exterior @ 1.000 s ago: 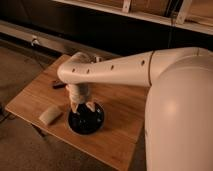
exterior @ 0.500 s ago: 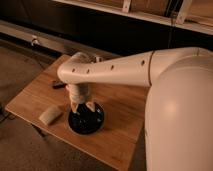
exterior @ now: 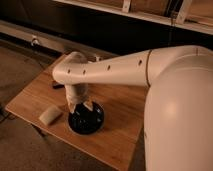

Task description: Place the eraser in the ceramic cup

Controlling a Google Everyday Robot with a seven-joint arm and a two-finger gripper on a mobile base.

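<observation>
1. The end effector (exterior: 81,107) hangs just above the ceramic cup (exterior: 90,125), with its two fingers spread and nothing between them.
2. The eraser (exterior: 50,115) lies on the wooden table (exterior: 35,95), near the cup, not touching it.

No text, label, brand or number could be read; none was seen on the pincer (exterior: 82,107) poised over the ceramic cup (exterior: 98,123), the eraser (exterior: 50,115) or the desk (exterior: 117,137).
</observation>
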